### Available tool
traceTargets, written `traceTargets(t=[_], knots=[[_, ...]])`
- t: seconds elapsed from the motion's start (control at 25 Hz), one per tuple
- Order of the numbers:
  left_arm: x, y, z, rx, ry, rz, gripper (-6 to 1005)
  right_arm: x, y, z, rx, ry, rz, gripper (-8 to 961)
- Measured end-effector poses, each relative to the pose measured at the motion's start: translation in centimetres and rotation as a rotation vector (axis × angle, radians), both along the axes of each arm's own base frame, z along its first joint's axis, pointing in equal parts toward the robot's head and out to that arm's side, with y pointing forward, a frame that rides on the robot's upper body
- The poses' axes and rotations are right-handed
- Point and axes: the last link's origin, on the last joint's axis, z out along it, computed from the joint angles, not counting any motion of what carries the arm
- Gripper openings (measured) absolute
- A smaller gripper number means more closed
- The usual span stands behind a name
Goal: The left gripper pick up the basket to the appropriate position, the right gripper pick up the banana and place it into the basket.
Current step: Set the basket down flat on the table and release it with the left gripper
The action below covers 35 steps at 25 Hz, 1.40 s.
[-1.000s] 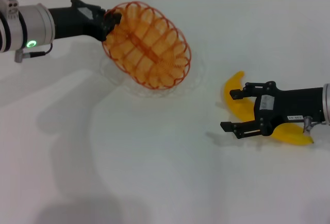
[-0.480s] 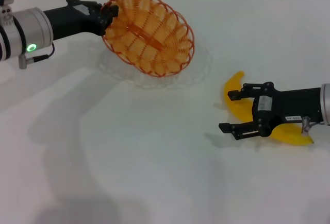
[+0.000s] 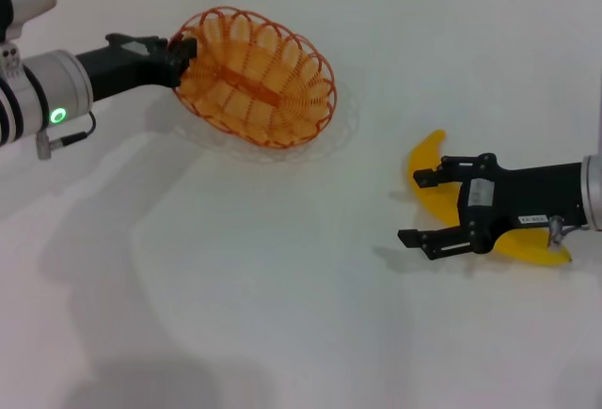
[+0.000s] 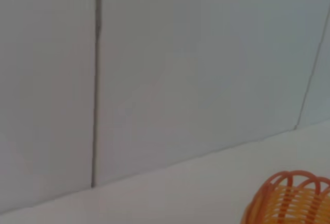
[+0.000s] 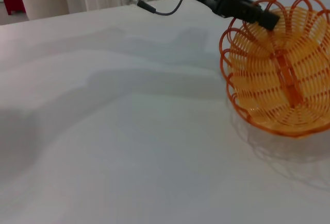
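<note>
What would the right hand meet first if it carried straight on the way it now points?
Probably nothing: the right hand, open astride the banana, points across bare table. The basket in the left hand lies off that line.

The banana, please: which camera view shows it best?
The head view: the banana lies on the table under the open right gripper, which hides its middle. Neither wrist view shows it; both show only the basket.

The table (image 3: 282, 315) was a plain white surface filling nearly the whole head view, with a pale wall along its far edge. A yellow banana (image 3: 428, 179) lay directly on it at the right of the frame. Soft grey shadows crossed its left half.
</note>
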Motion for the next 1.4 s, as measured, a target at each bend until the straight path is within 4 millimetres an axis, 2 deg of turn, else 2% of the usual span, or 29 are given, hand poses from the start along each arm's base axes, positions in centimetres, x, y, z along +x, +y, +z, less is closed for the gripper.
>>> traceTargets(t=[0.36,0.6,1.4], knots=[[-2.3,-0.7,-0.9,0.025,-0.029,0.121,79,-0.4,0.2,-0.2,-0.008,-0.003,0.017,867],[-3.0,-1.3,-1.6,0.037,-0.056,0.149,79,-0.6,0.1,-0.6,-0.025,-0.011,0.029,866],[-3.8,-1.5,-1.8,0.038,-0.017,0.164,82,-0.6,0.1,-0.8,-0.033,-0.007,0.018,865]])
